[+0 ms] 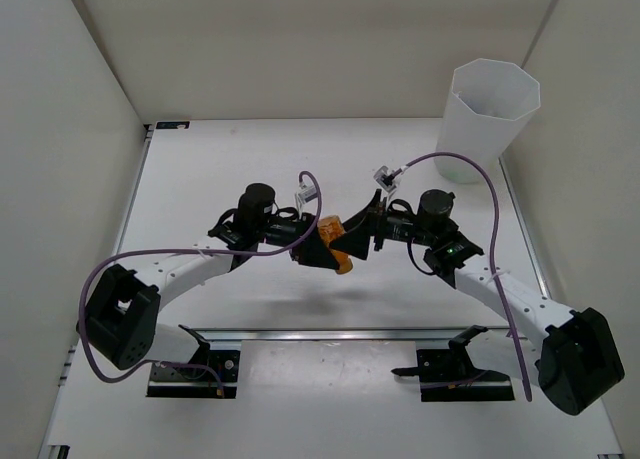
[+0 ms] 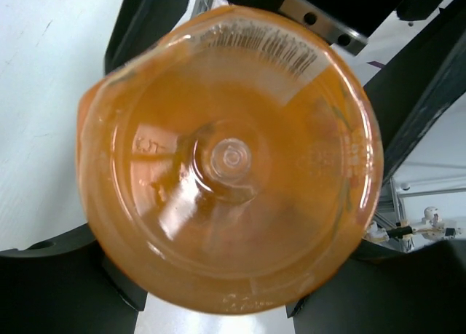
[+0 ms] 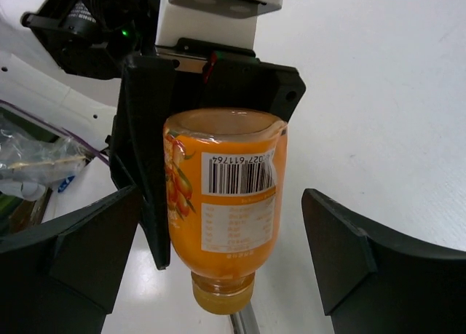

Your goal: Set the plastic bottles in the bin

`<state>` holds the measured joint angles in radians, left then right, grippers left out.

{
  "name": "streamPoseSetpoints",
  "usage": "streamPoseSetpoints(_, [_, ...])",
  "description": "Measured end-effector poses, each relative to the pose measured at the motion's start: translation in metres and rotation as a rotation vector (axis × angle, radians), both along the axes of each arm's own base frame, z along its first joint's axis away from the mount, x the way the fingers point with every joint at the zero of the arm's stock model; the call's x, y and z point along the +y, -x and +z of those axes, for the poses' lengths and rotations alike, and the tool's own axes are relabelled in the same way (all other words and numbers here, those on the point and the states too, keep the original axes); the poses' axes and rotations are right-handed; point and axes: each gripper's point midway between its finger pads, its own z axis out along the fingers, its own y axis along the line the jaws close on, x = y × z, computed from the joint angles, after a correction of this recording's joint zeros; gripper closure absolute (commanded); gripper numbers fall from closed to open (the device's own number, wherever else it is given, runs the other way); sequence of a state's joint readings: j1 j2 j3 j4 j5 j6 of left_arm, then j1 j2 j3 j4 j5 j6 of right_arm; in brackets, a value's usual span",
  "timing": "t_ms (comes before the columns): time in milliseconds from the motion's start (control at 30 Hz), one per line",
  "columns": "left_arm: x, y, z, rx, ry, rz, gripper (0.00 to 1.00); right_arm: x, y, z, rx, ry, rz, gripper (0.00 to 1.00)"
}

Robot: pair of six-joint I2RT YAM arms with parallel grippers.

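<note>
My left jaws are clamped on the orange bottle (image 3: 226, 217), holding it above the middle of the counter (image 1: 250, 159). My right jaws stand apart either side of it, not touching. The bin (image 1: 490, 119) stands well apart, at the far right corner.

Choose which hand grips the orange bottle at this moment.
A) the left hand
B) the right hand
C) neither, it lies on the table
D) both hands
A: the left hand clamps the orange bottle, while the fingers of the right hand stand apart on either side of it with visible gaps.
</note>
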<state>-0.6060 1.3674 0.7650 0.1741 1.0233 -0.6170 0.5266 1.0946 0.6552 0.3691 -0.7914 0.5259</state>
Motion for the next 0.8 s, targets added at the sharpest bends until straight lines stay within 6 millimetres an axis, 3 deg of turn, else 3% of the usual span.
streamPoseSetpoints(233, [-0.005,-0.001,0.0,0.012,-0.006,-0.018,0.89,0.006,0.002,-0.003,-0.007,0.006,0.014,0.25])
streamPoseSetpoints(333, [-0.006,-0.001,-0.006,0.029,-0.021,-0.022,0.88,0.009,0.001,-0.007,-0.005,0.025,0.012,0.42])
streamPoseSetpoints(367, [-0.005,-0.002,-0.007,0.035,-0.026,-0.02,0.88,0.009,0.001,-0.009,-0.001,0.031,0.01,0.54])
streamPoseSetpoints(433, [-0.003,-0.003,-0.011,0.053,-0.042,-0.009,0.88,0.009,0.0,-0.01,-0.009,0.04,0.007,0.67])
streamPoseSetpoints(533, [-0.001,0.001,-0.014,0.067,-0.055,-0.02,0.88,0.004,-0.015,-0.013,0.003,0.058,-0.076,1.0])
streamPoseSetpoints(633, [-0.001,0.001,-0.016,0.068,-0.06,-0.016,0.86,0.001,-0.02,-0.012,-0.005,0.064,-0.099,1.0])
streamPoseSetpoints(800, [-0.003,0.0,-0.01,0.055,-0.04,-0.016,0.41,-0.005,-0.025,-0.012,0.003,0.062,-0.117,0.99])
